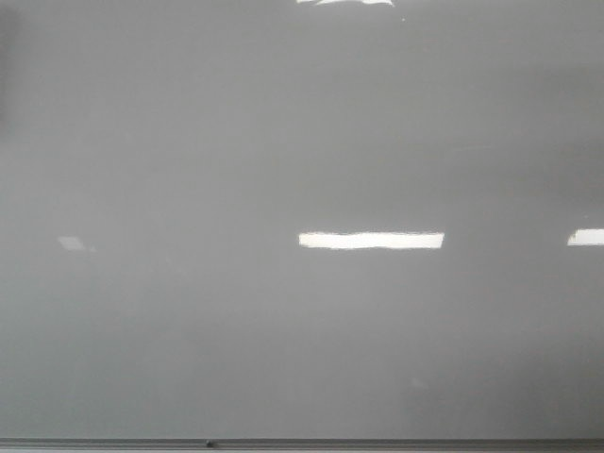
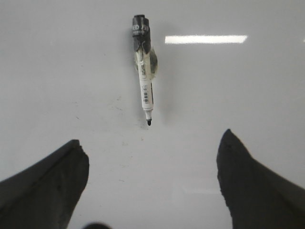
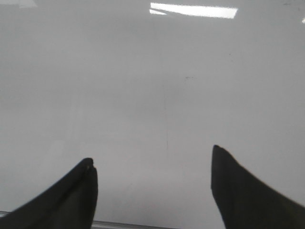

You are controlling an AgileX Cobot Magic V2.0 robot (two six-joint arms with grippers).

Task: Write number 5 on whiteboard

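The whiteboard point(image 1: 283, 142) is a glossy pale grey surface that fills the front view, with a thin frame strip point(image 1: 302, 442) along its near edge. No number 5 shows on it in any view. A white marker point(image 2: 144, 81) with a black cap end and a bare black tip lies flat on the board in the left wrist view, ahead of my left gripper point(image 2: 152, 148). That gripper is open and empty. My right gripper point(image 3: 152, 160) is open and empty over bare board point(image 3: 152, 95). Neither gripper shows in the front view.
Bright rectangular light reflections point(image 1: 371, 240) lie on the board. Faint smudges point(image 2: 116, 102) mark the board near the marker. The frame strip point(image 3: 128, 224) shows just below the right gripper's fingers.
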